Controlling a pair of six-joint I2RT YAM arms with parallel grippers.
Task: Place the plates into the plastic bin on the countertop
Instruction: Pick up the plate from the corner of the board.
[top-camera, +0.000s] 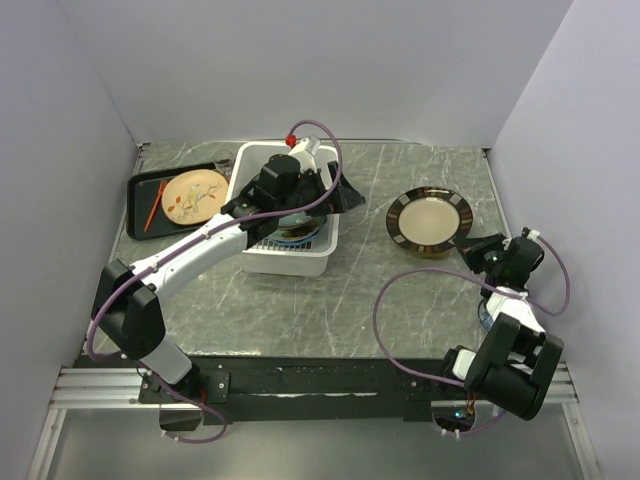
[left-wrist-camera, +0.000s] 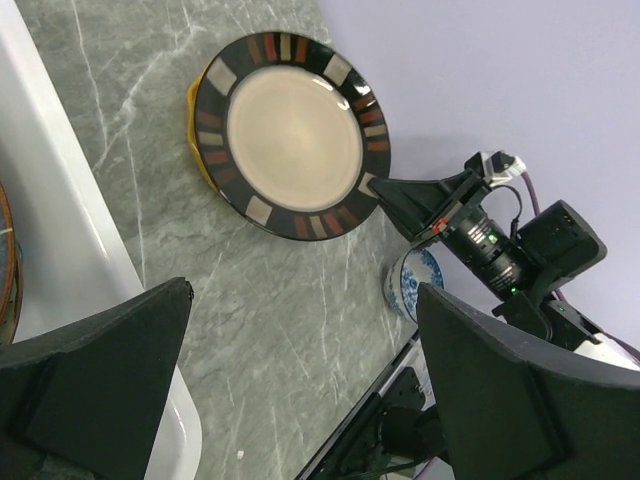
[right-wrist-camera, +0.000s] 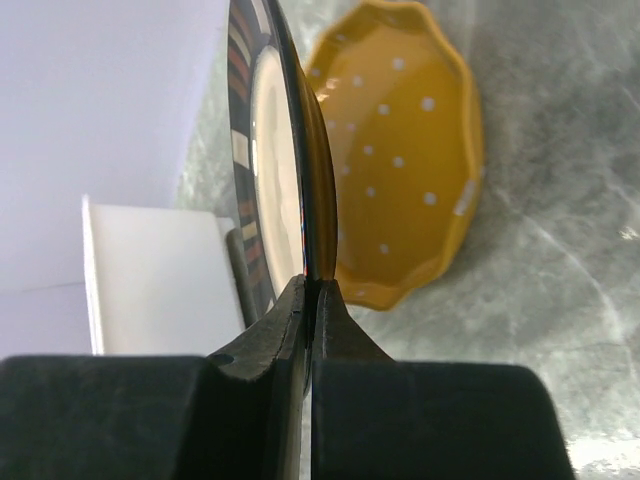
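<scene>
Lavender walls close in a grey-green marbled bench (top-camera: 400, 300) with thin white veins. My left arm (top-camera: 200, 248) stretches from the near edge out to the white plastic bin (top-camera: 290, 262), which sits left of centre on the bench. My left jaws hang just past the bin's right rim, spread wide and grasping nothing. Left of them lies the plate in the bin (top-camera: 300, 236), bluish with a dark rim and mostly covered by my wrist from above.

Left of the bin, a black tray (top-camera: 140, 190) carries a floral plate (top-camera: 195, 195), with an orange-red stick (top-camera: 152, 208) lying beside it on the tray.

Well to the right of the bin is the tan plate (top-camera: 427, 222), its dark rim banded with red and cream blocks. My right arm (top-camera: 510, 340) reaches to it from the near right corner. My right jaws are clenched on the near edge of that rim, pinching it thin between them. The yellow-orange dotted plate (right-wrist-camera: 400, 150) lies on the bench under the tan plate. From the left wrist it peeks out as a sliver at the left side, and from the right wrist its scalloped inside shows. I cannot tell whether the two plates touch.

A blue-and-white patterned cup or small bowl (left-wrist-camera: 410, 282) sits on the bench just beside my right arm, partly hidden by it.
</scene>
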